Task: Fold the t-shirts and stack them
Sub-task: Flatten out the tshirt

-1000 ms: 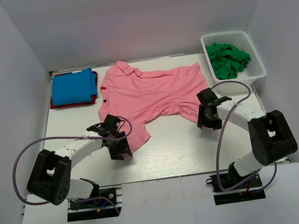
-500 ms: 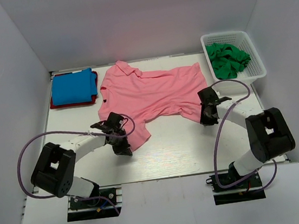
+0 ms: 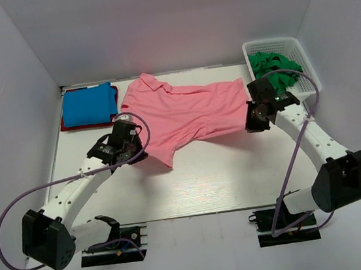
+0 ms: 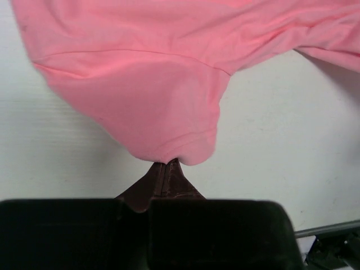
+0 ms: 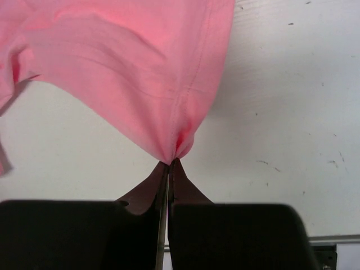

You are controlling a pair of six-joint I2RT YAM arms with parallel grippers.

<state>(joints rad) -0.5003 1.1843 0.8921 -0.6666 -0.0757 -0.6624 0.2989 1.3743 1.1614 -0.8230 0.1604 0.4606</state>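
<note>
Now the left pincer (image 4: 167,163) is clenched on the pink t-shirt (image 4: 140,90) just in front of it. The right pincer (image 5: 169,163) grips another edge the same way.

Left arm (image 3: 75,187): stretched forward, angled inward | left gripper (image 4: 169,163): jaws pressed together, pinching an edge of the salmon t-shirt (image 3: 184,111) | right arm (image 3: 313,142): extended forward, leaning inward | right gripper (image 5: 170,162): jaws pinched tight on the same shirt
</note>
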